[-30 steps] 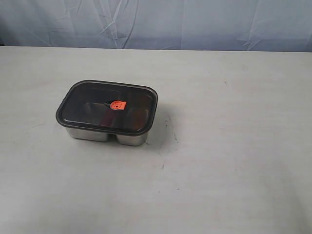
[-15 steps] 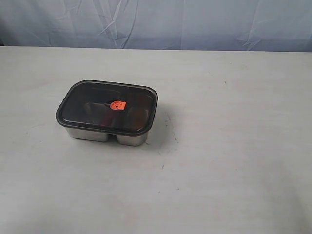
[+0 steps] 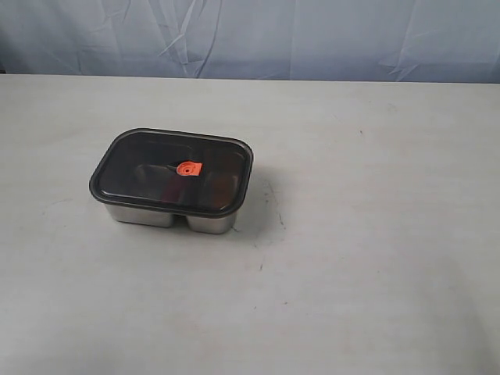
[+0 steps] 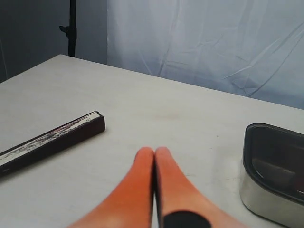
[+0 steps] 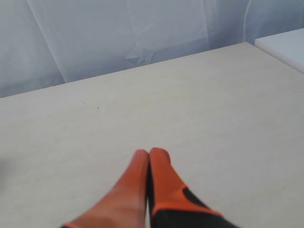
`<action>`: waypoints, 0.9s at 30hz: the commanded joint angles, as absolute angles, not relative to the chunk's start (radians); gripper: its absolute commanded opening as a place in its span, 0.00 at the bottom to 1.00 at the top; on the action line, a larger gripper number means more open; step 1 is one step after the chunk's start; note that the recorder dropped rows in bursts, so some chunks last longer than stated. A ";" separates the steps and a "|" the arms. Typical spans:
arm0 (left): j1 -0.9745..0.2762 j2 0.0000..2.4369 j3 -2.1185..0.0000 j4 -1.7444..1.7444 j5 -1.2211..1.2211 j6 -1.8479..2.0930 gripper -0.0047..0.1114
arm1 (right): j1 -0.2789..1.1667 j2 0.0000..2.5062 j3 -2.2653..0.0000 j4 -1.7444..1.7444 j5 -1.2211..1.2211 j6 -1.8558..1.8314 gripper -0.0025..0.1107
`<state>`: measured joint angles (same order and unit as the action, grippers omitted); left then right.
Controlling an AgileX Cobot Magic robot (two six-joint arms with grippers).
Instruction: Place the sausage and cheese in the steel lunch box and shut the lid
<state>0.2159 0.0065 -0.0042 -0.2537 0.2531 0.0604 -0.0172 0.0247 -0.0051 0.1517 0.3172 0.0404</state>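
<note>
The steel lunch box (image 3: 156,216) stands left of the table's middle with the dark lid (image 3: 148,160) seated on it, its orange valve tab (image 3: 187,168) in the centre. Faint reddish and orange shapes show through the lid; the sausage and the cheese cannot be made out clearly. In the left wrist view the lunch box (image 4: 266,197) with its lid (image 4: 278,152) sits off to one side of my left gripper (image 4: 153,153), which is shut and empty. My right gripper (image 5: 150,154) is shut and empty over bare table. Neither gripper appears in the exterior view.
A long dark flat bar (image 4: 50,140) lies on the table in the left wrist view, apart from the gripper. A white surface's corner (image 5: 285,45) shows beyond the table edge in the right wrist view. A pale blue cloth backdrop (image 3: 312,35) hangs behind the table.
</note>
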 commanded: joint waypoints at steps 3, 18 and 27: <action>0.207 0.000 0.000 -0.250 0.234 0.060 0.04 | -0.023 0.020 0.000 0.162 0.306 0.037 0.02; 0.207 0.000 0.000 -0.250 0.234 0.060 0.04 | -0.023 0.020 0.000 0.164 0.306 0.037 0.02; 0.207 0.000 0.000 -0.250 0.234 0.060 0.04 | -0.023 0.020 0.000 0.171 0.306 0.037 0.02</action>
